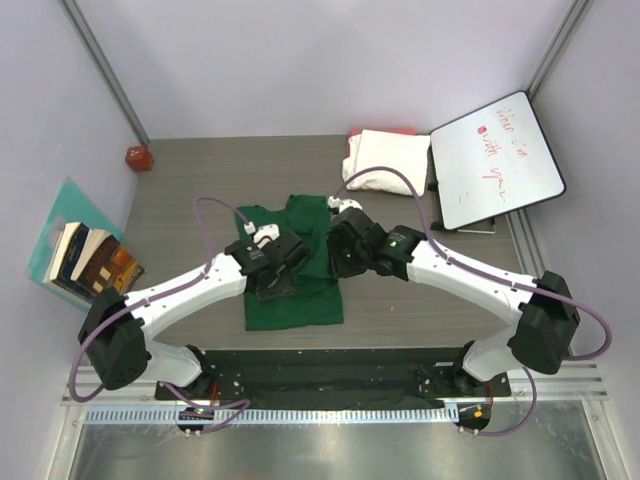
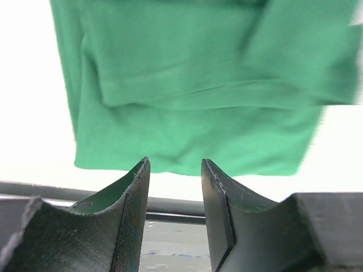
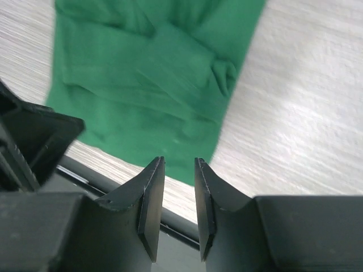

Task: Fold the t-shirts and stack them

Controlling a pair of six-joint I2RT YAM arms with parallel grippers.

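Over by the left wall, the teal tray [image 1: 62,203] has a few books [image 1: 92,262] stood in it, the only container around. Dark green t-shirt [image 1: 300,300] lies mid-table [image 1: 190,200], near hem close to the front edge, bare tabletop on both sides of it. Left gripper [image 2: 174,164] and right gripper [image 3: 178,162] hover over it side by side, both part open with nothing in them. Cream-white folded shirt [image 1: 385,162] sits at the back edge just beside the whiteboard [image 1: 495,160], red-pink cloth [image 1: 382,132] peeking from under it
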